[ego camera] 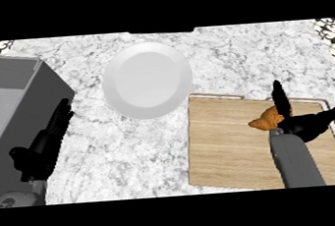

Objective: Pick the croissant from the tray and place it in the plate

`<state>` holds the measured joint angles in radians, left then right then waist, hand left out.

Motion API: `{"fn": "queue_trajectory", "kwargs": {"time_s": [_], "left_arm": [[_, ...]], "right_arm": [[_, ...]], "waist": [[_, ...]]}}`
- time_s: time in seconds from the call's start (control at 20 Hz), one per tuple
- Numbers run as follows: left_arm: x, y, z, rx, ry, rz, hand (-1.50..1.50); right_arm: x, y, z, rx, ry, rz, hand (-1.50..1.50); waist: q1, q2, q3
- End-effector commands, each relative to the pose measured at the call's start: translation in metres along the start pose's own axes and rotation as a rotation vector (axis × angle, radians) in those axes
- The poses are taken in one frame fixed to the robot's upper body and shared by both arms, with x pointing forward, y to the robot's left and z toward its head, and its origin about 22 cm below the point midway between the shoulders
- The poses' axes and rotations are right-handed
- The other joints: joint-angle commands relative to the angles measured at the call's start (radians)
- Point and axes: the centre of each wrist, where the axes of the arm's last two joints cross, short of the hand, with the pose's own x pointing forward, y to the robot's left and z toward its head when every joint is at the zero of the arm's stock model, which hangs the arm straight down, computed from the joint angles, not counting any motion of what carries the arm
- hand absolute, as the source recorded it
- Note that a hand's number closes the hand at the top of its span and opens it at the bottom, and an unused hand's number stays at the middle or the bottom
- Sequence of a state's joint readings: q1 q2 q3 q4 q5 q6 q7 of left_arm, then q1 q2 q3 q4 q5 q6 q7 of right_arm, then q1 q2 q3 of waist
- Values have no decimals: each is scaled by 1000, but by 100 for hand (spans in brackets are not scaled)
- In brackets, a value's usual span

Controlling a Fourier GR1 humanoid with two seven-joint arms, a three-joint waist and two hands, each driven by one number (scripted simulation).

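Note:
A white plate (148,80) lies on the marble counter, back centre. To its lower right is the wooden tray (231,150), with the orange-brown croissant (265,121) on its upper middle. My right hand (302,124) is over the tray, right against the croissant's right side and partly covering it. One straight digit points up just above the croissant and the others spread out to the right, so the hand is open. My left hand (43,146) rests open at the left, fingers up, far from the tray.
A large grey box (13,103) fills the left edge, right beside my left hand. Marble counter (143,146) lies between the box and the tray. Patterned tiles show at the two back corners.

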<state>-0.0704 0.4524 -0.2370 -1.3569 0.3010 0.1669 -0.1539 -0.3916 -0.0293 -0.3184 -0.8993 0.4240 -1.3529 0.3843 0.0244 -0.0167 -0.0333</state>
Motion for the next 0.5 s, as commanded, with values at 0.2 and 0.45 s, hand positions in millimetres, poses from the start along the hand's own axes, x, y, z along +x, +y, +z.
{"fn": "queue_trajectory", "kwargs": {"time_s": [0.2,0.45], "left_arm": [[-3,3,-3,20,22,-2,0],[-9,5,6,31,17,10,0]], "right_arm": [[-12,21,29,168,232,173,-150],[-23,22,31,186,318,271,-150]], "waist": [[-25,7,22],[-26,-1,21]]}}
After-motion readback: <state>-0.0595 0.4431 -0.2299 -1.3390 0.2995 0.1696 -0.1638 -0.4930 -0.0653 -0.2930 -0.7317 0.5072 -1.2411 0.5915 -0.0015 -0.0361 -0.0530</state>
